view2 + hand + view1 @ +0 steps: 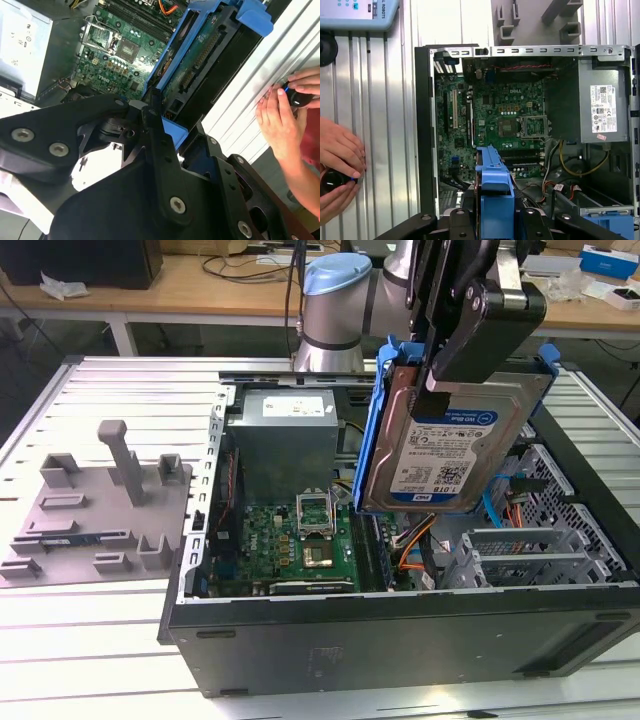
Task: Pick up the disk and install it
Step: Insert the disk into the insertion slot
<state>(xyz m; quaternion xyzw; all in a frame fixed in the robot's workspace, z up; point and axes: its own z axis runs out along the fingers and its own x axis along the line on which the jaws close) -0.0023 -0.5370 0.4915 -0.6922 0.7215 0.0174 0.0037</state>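
slatted metal table [100, 660], wooden benches [200, 290] behind. an open computer case [400, 645] lies on its side on the table. a grey printed fixture [100, 505] sits toward the exterior view's left, beside the case.

gripper [443, 380]: fingers clamped on the top edge of the disk [450, 455]. the disk hangs upright, label facing the exterior camera, framed by its blue carrier bracket [377, 430]. it is in the air over the case interior, between the power supply [285, 440] and the grey drive cage [520, 550], touching neither. in the first wrist view the bracket shows edge-on, over the motherboard [505, 115].

a person's hands [282, 112] rest on a small black knob [300, 98] on the table beside the case, apart from the arm.

step, as judged: pick-up is done and the carry to the bay is in hand. the disk is not yet seated.

the install calls for squaring the bracket with the cage rails. the descent should stay clear of the orange cables [412, 552] bunched just under the disk.
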